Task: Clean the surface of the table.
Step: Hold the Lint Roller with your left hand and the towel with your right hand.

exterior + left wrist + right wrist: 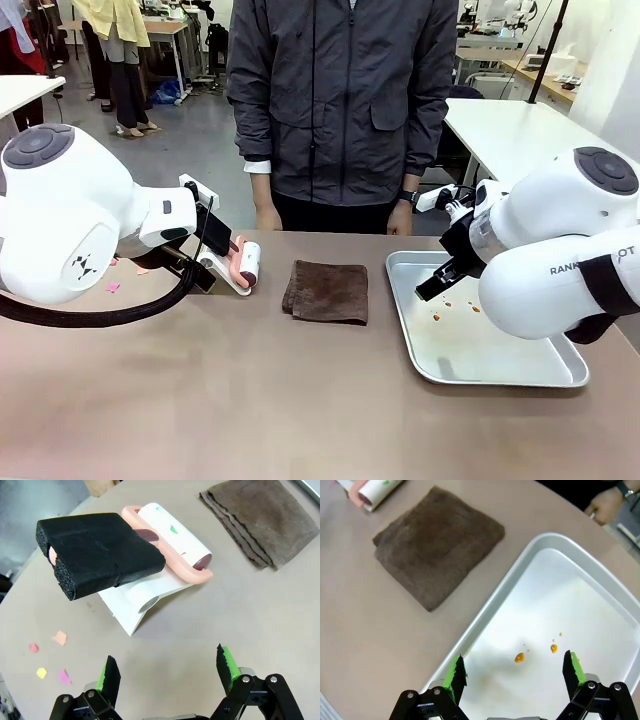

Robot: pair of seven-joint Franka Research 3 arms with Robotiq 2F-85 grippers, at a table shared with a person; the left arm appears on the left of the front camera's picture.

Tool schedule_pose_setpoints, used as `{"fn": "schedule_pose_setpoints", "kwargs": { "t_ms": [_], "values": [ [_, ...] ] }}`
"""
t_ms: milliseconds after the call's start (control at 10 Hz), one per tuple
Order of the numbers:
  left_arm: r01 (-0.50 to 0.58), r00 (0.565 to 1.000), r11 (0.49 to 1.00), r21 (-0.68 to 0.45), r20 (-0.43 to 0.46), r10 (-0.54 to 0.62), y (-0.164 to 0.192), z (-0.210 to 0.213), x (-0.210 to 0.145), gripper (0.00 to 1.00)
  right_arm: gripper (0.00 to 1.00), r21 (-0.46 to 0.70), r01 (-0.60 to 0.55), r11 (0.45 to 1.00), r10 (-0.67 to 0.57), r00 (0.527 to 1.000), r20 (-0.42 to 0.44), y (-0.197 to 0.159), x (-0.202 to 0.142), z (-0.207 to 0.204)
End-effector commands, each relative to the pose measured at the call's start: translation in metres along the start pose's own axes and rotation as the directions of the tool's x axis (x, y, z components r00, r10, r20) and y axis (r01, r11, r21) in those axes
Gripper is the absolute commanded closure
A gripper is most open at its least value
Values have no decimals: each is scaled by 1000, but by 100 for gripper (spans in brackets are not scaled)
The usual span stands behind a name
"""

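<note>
folded cloth (326, 291) on table (250, 400), tray (500, 345) beside

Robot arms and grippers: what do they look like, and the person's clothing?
The left arm and right arm are glossy white, rounded; a black cable runs along the left, dark lettering marks the right. The left gripper and right gripper are black with green pads. The person wears a dark grey jacket and wristwatch.

Wide-spread left pincer (168, 664) over table (240, 610), near lint roller (175, 535), brown cloth (265, 515), paper scraps (60, 638).
</note>
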State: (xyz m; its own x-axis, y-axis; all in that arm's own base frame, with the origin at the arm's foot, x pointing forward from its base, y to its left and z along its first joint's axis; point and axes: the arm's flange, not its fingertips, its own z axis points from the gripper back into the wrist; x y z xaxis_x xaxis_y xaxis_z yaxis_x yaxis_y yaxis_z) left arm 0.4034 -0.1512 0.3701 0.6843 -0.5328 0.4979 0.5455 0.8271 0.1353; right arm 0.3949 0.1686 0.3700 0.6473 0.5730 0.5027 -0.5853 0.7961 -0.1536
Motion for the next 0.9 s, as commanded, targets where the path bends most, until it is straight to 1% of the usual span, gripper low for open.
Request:
{"fn": "schedule_pose_setpoints", "kwargs": {
  "t_ms": [0,200,300,400,500,600,700,800],
  "values": [
    [1,1000,1000,0,0,-1,0,0,0,0,0,0,1,1000,-1,1000,0,0,0,0],
    [0,1000,1000,0,0,0,0,0,0,0,0,0,0,1000,0,1000,0,0,0,0],
    [-44,999,995,-89,-20,42,4,12,-4,0,0,-33,72,997,-76,992,-102,2,3,8],
    [-131,989,976,-175,-87,117,13,28,-7,0,0,-20,195,981,-196,971,-140,1,9,24],
    [-262,958,945,-196,-168,231,11,50,-5,0,0,73,306,949,-292,943,-158,-6,11,46],
    [-389,908,901,-192,-247,340,19,67,-8,0,0,156,412,898,-382,904,-190,-13,11,68],
    [-463,876,857,-227,-262,404,15,85,-4,0,0,257,490,833,-434,867,-244,-21,5,89],
    [-508,860,805,-307,-239,451,25,99,-9,0,0,286,560,778,-494,826,-272,-27,-3,104]
  ]
}}
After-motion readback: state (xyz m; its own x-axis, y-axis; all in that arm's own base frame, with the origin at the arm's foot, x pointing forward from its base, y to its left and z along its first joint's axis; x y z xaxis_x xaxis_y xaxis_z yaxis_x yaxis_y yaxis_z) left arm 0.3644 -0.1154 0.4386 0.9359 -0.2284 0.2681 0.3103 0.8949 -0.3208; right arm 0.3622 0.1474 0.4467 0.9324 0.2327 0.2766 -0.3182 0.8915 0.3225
